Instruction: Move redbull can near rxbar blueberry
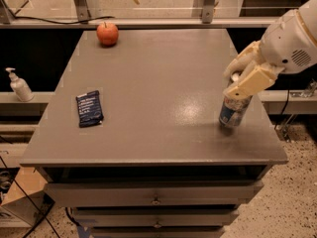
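The hand (237,85) is at the right side of the counter (163,78), near the front edge. It hangs from a fat white arm (290,38) that reaches in from the upper right. The hand's two tan fingers (252,81) are closed on the top of the can (231,114), one on each side, so the hand is gripping the can. The can is silver and blue. It leans a little, with its top tipped to the right. Its bottom is down at the counter, but I cannot tell if it touches or hangs just above it. A soft dark shadow lies by its bottom. The bar (89,108) lies flat on the left side of the counter, close to the left edge. It is dark blue with white words on it. The can and the bar are well apart, with much of the gray counter between them. A red apple (107,33) sits at the back of the counter, toward the left corner, far from both the can and the bar. Off the counter, on a low shelf to the left, stands a white pump bottle (19,85). Under the counter top there are gray drawers (156,195) with small round knobs.
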Controlling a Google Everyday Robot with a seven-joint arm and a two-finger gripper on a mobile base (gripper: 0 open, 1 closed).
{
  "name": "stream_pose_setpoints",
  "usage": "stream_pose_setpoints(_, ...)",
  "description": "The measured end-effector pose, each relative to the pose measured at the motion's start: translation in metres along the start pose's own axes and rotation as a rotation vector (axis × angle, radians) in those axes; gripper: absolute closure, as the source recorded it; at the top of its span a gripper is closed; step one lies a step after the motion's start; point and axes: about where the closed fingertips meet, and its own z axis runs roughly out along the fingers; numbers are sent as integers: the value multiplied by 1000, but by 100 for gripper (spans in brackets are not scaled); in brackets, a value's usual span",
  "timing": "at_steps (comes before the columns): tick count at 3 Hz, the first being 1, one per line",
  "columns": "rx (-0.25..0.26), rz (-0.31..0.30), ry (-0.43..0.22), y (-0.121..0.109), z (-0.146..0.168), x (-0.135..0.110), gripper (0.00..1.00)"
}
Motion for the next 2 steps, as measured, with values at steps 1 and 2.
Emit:
stream_pose_setpoints(1, -18, -45, -35, 1, 19, -25, 100)
stream_pose_setpoints(2, -43, -117, -105, -3, 36, -66, 100)
